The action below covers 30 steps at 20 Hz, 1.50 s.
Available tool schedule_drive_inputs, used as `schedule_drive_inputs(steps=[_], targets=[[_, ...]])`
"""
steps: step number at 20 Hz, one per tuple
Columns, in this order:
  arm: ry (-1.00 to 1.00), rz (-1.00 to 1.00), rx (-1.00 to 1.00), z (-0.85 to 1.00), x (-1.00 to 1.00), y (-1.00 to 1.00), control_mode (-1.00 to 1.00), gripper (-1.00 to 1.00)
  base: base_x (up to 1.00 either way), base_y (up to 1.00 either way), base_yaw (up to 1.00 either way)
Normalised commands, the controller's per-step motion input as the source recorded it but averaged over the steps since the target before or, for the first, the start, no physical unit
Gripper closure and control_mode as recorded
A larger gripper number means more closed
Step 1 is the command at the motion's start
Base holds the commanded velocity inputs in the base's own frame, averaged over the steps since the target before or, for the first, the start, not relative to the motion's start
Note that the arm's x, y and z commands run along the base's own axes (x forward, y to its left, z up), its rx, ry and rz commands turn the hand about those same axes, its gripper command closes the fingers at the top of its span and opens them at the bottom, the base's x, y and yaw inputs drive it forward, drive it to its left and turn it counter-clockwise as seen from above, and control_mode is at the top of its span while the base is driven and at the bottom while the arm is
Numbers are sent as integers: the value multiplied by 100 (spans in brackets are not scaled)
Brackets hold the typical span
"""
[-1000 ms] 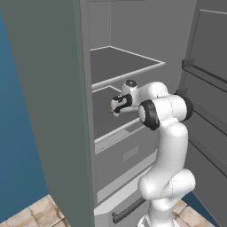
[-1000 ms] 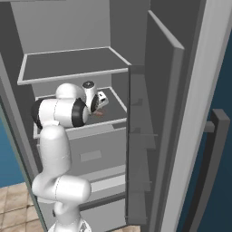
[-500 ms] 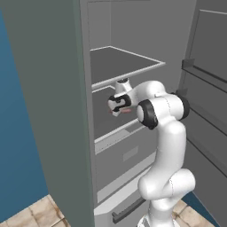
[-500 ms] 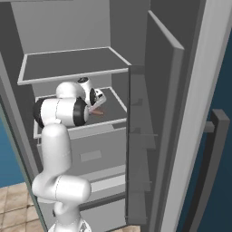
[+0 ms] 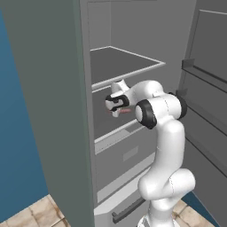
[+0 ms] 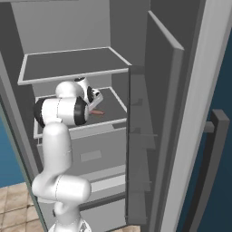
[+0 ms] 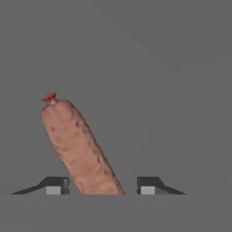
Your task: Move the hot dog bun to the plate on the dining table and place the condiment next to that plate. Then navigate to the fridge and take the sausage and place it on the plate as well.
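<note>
The fridge point(image 5: 53, 97) stands open in front of me, and my arm reaches onto its middle shelf point(image 6: 115, 102). The sausage point(image 7: 77, 145), a reddish-brown stick with a red tip, lies on that shelf and runs up between my fingertips in the hand view. My gripper point(image 7: 103, 185) straddles its near end; the left fingertip point(image 7: 58, 185) sits close against it and a small gap shows at the right fingertip point(image 7: 148, 185). From the base cameras the sausage point(image 5: 125, 110) point(image 6: 97, 112) pokes out just past the gripper point(image 5: 116, 105) point(image 6: 94, 99). The bun, plate, condiment and dining table are out of view.
An upper shelf point(image 5: 126, 66) hangs close above the hand. Grey drawers point(image 5: 128, 150) sit below the middle shelf. The open fridge door point(image 6: 156, 118) with its racks stands on the right, and its handle point(image 6: 213, 149) is farther right. Tiled floor point(image 5: 35, 213) shows low on the left.
The hand has pushed farther in and down over the sausage, and the jaws are still open around it.
</note>
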Motion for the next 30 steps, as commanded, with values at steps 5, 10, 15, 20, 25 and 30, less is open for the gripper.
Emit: schedule_drive_inputs(steps=[5,10,15,20,25,30], targets=[[0,19,0,-69,-13,-18,-100,100,0,0,0],[0,19,0,-55,-19,-13,-100,100,0,0,0],[-13,19,1,-34,-37,-11,-100,100,0,0,0],[-17,19,1,-26,-39,-4,-100,100,0,0,0],[-11,10,3,-3,-51,0,-100,100,0,0,0],[-2,0,8,53,-68,-2,-100,100,0,0,0]])
